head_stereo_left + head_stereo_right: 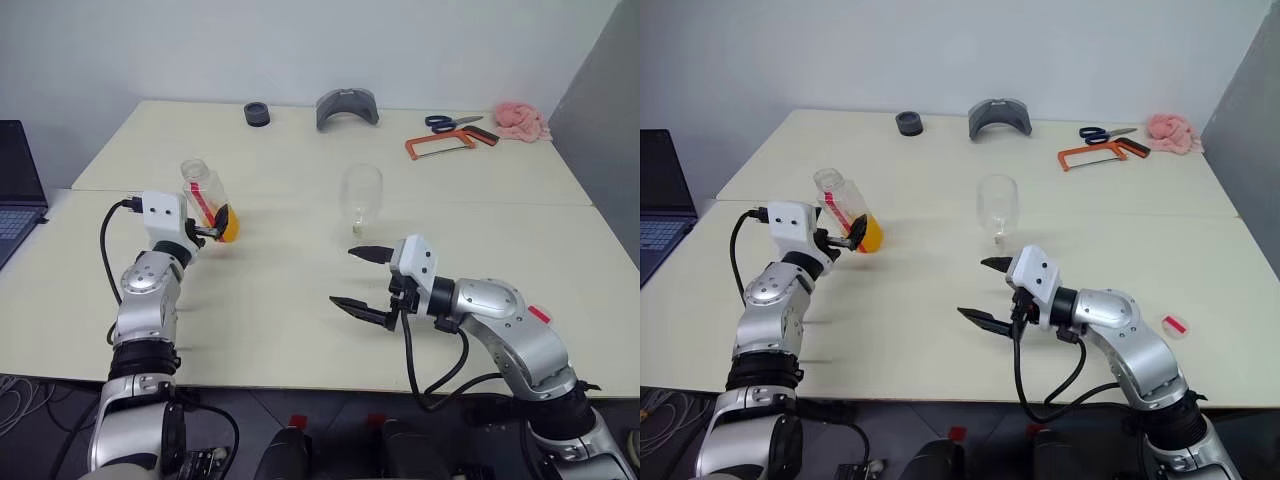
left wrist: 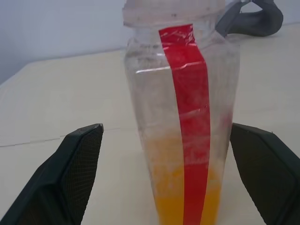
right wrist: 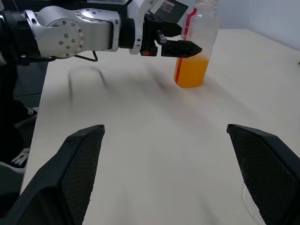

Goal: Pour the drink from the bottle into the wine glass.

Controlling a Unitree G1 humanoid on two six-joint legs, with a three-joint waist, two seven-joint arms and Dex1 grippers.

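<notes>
The bottle (image 1: 204, 192) stands upright at the left of the table (image 1: 300, 330), clear with a red stripe, and the orange drink (image 1: 230, 230) fills its lower part. My left gripper (image 1: 218, 228) is open, one finger (image 2: 70, 178) on each side of the bottle (image 2: 183, 108), with a gap showing on the left side. The wine glass (image 1: 362, 195) stands empty near the table's middle. In front of the glass my right gripper (image 1: 347, 277) is open with nothing between its fingers and points left toward the bottle (image 3: 199, 33).
A small red-and-white cap (image 1: 1175, 324) lies beside my right forearm. A laptop (image 1: 15, 190) sits at the far left. Along the far edge are a black ring (image 1: 257, 114), a grey curved piece (image 1: 347, 107), an orange hacksaw (image 1: 440, 146), scissors (image 1: 455, 123) and a pink cloth (image 1: 522, 121).
</notes>
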